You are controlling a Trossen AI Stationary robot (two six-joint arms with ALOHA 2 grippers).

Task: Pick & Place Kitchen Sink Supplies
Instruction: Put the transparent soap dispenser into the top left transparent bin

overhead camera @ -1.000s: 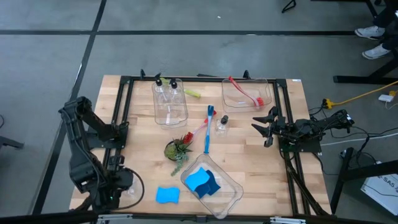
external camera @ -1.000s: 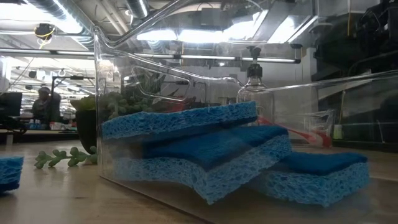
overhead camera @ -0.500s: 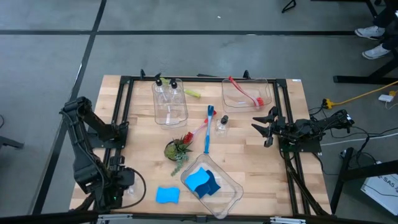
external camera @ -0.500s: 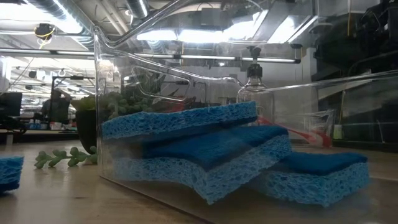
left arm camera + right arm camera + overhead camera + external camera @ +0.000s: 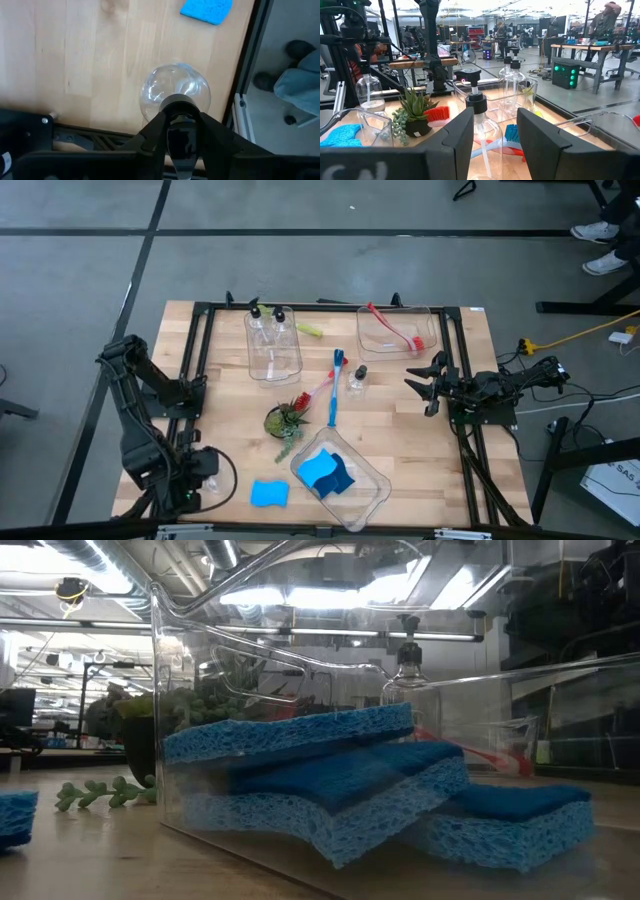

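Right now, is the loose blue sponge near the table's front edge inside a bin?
No, the loose blue sponge lies on the bare wooden table, beside the clear bin holding the other sponges.

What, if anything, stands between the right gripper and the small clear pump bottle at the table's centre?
Nothing visible does: only bare wooden table lies between the right gripper and the small clear black-pumped bottle.

No readable text, label, brand or number is showing on anything in these views, except letters, roughly "SAS", on the white box at the right edge of the high view. Pale marks are showing at the bottom edge of the right wrist view on the dark gripper body (image 5: 355,170), but they are cut off and cannot be read.
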